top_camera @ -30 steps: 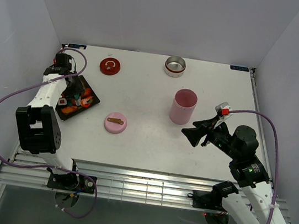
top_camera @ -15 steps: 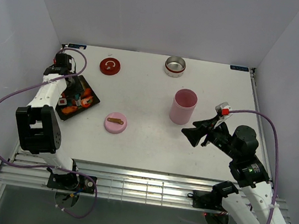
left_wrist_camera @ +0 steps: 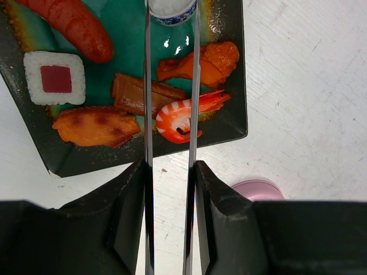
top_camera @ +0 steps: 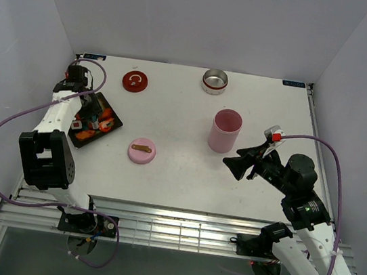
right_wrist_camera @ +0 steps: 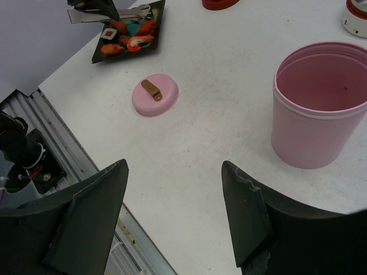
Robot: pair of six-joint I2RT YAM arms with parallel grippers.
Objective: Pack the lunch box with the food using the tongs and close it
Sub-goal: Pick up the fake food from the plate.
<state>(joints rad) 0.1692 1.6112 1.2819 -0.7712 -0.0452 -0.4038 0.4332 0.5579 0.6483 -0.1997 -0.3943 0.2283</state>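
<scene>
The white table [top_camera: 179,171] carries everything. The biggest piece of the job, the black tray [left_wrist_camera: 238,86] with its teal floor, lies straight ahead of the left claw [left_wrist_camera: 170,172] and just past its fingertips. The pink tub [right_wrist_camera: 318,103], which I take to be the lunch box, stands ahead of the right claw [right_wrist_camera: 175,172]. That claw is spread wide with nothing in it. The tub looks light, rigid and smooth, so it could slide if nudged. The left claw is pressed in on the tongs [left_wrist_camera: 148,86], one finger against each thin arm, low on their length. The arms look springy and slick, so a grip this far back gives reach but a weak pinch at the tips. All the food is in the tray ahead of this claw, and it looks like hard, glossy, featherweight plastic. The sausage [left_wrist_camera: 74,26] at the far side is round and likely to roll, so it is best taken across its middle. The shrimp [left_wrist_camera: 180,117] lies between the arms, near the claw. The small blue-patterned bowl with white filling [left_wrist_camera: 169,7] sits at the far end between the tips, and being round it may squirt out unless held at its widest part.
</scene>
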